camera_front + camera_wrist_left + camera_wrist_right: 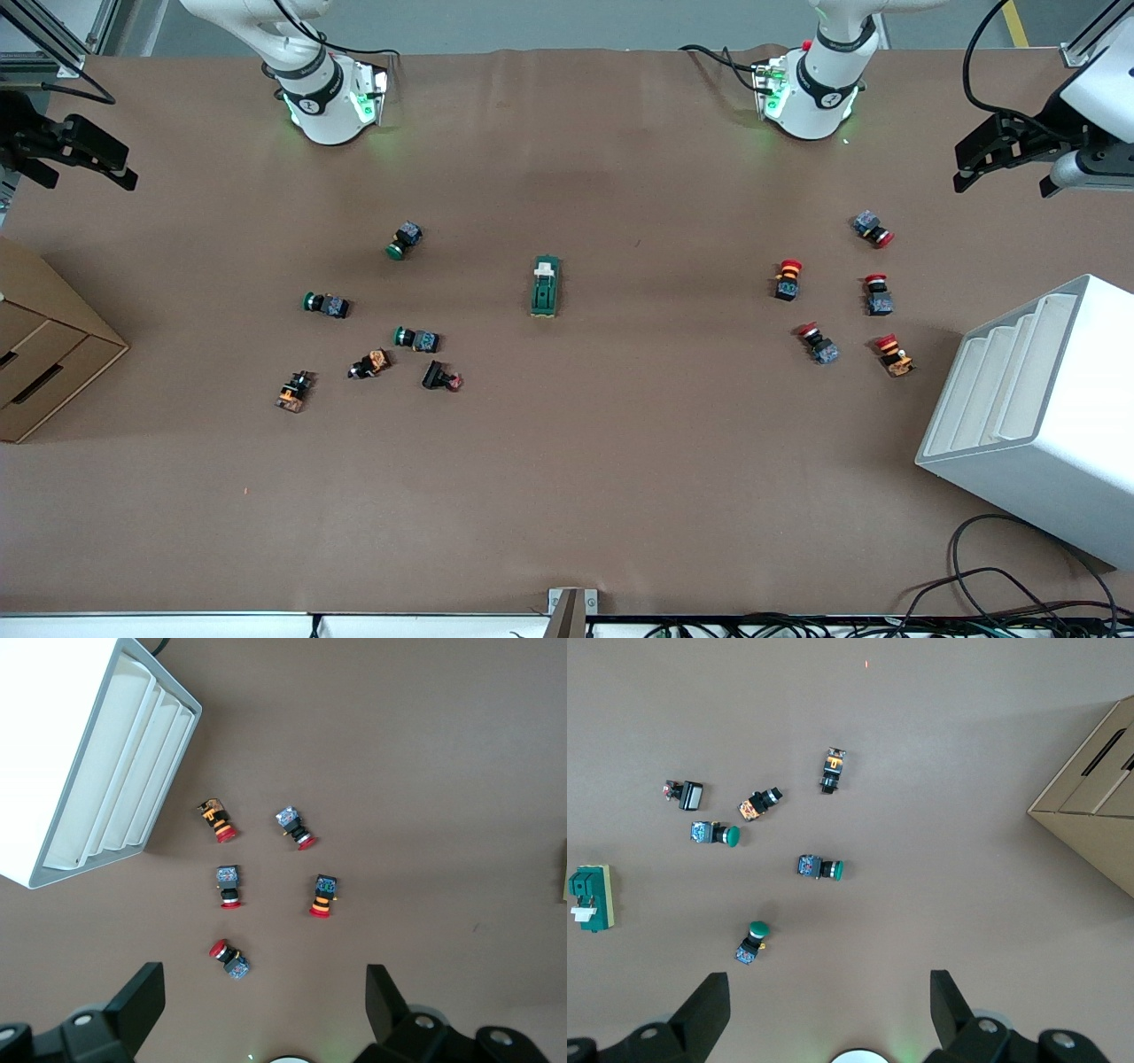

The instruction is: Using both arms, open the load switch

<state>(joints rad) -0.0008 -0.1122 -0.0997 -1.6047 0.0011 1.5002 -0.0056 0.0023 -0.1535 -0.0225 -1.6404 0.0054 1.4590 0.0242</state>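
Lying alone near the middle of the brown desk (567, 496), the load switch (545, 286) rests flat with its white piece at the end nearer the robots' bases, touched by neither arm. Both arms wait, raised at the desk's ends. The left gripper (997, 159) hangs over the desk edge at the left arm's end, its fingers (142, 997) spread wide apart with nothing between them; below it lie five red-capped push buttons (228, 885), and nearer the front camera than these stands a white slotted rack (1028, 408). The right gripper (75, 155) hangs over the desk edge at the right arm's end, its fingers (709, 1010) likewise spread and empty. Under it lie three green-capped push buttons (821, 868), two orange-bodied ones (759, 804) and a black one (686, 794), scattered apart from one another. A cardboard box (44, 354) with slots sits at that end, nearer the front camera than the gripper. The load switch also shows at the edge of the right wrist view.
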